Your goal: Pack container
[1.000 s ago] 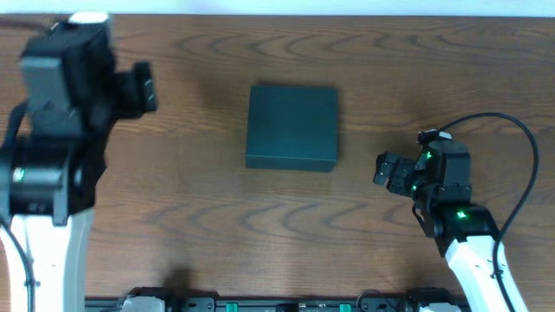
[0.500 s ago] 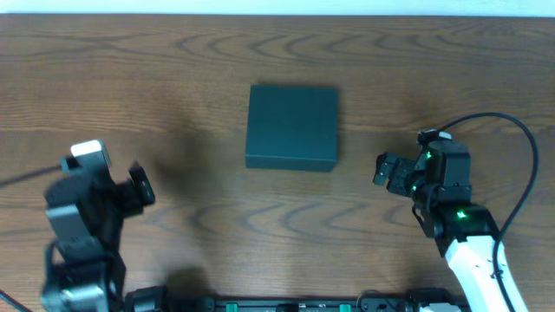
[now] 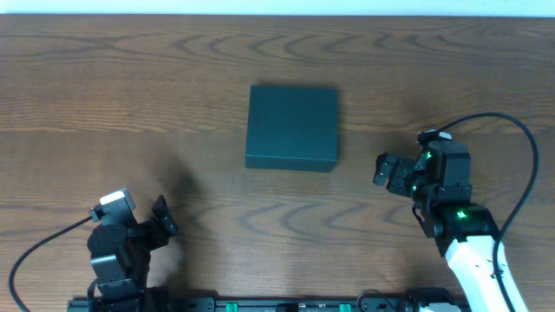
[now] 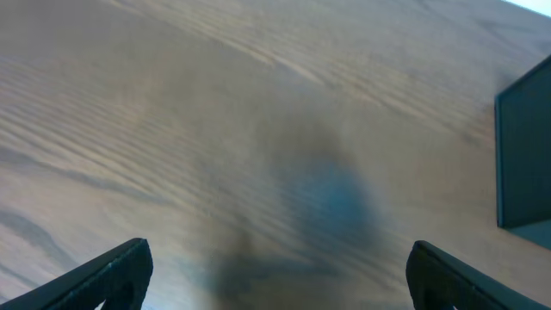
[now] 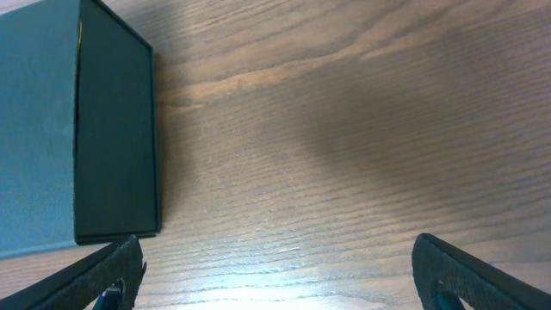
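One desk [image 3: 173, 87], one container, two hands, and nothing else lying on the wood.

The left hand [image 3: 166, 224] is in the air over the near-left corner of the desk. Its fingers are spread wide with only bare wood grain between them in its wrist view, so it holds nothing. From there the container [image 3: 292, 126] lies well apart, farther back and off to the right; the left wrist view catches only a dark edge of it at the right border [image 4: 527, 146].

The container is a dark teal-green box resting flat near the middle of the desk, lid closed and top face level.

The right hand [image 3: 384, 172] hovers to the container's right, near it but not touching, fingers pointed toward the box's near-right corner. It too is spread wide and grips nothing. In the right wrist view the box [image 5: 69, 129] fills the upper left, with open wood between it and the fingertips [image 5: 112, 275].
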Action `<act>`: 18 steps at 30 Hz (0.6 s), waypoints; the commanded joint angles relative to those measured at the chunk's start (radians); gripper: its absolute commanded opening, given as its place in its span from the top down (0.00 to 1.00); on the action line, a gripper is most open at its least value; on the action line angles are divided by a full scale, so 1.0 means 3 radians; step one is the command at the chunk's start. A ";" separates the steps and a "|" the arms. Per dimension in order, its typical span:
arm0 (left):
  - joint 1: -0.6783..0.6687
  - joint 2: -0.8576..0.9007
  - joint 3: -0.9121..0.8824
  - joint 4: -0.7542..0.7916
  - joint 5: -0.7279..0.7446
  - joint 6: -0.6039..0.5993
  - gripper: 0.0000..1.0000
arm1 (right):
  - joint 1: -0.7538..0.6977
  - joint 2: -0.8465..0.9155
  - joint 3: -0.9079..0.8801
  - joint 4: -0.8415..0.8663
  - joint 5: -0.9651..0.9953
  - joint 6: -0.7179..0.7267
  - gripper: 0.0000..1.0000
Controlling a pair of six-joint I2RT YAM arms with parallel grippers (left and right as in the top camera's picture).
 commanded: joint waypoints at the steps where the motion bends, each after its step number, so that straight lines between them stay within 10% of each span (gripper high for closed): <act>1: -0.0061 -0.0107 -0.0095 0.0015 0.0060 -0.0041 0.05 | -0.0009 -0.0019 0.0029 0.0006 0.0034 -0.0024 0.01; 18: -0.0582 -0.0380 -0.0515 0.0122 -0.0159 0.0023 0.05 | -0.0009 -0.0019 0.0029 0.0008 0.0034 -0.0024 0.01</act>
